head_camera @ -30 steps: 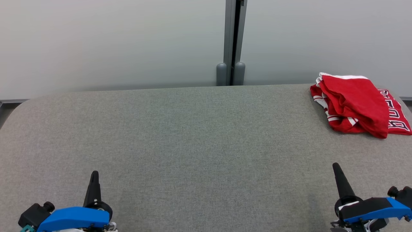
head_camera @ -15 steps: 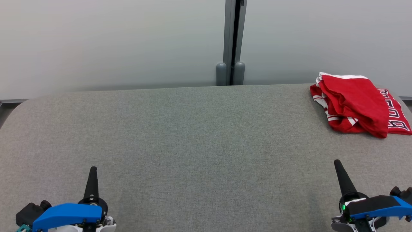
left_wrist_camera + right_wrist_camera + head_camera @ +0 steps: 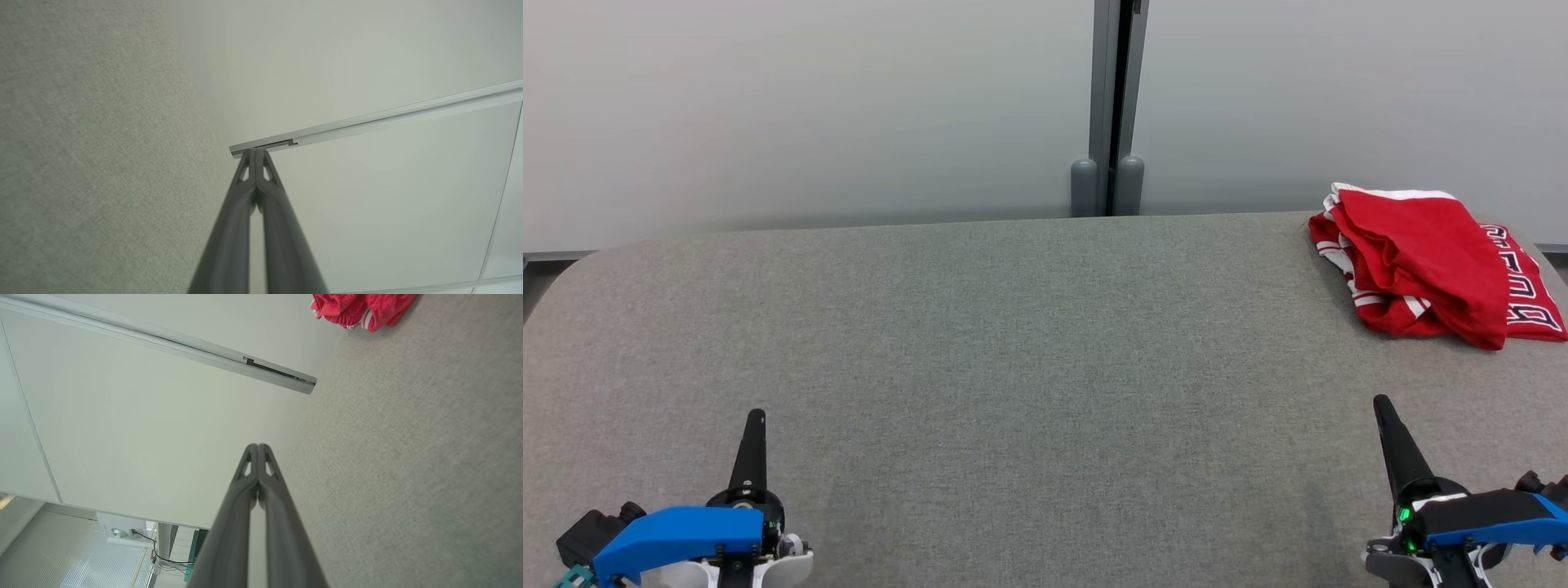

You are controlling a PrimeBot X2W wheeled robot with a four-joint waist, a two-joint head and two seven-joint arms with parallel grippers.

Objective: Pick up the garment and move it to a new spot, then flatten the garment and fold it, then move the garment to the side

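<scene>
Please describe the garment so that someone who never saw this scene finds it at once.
Start from the wide grey table before the pale wall. At its far right corner lies the garment, a loosely folded bundle. It alone is bright red, with white stripes and lettering.
</scene>
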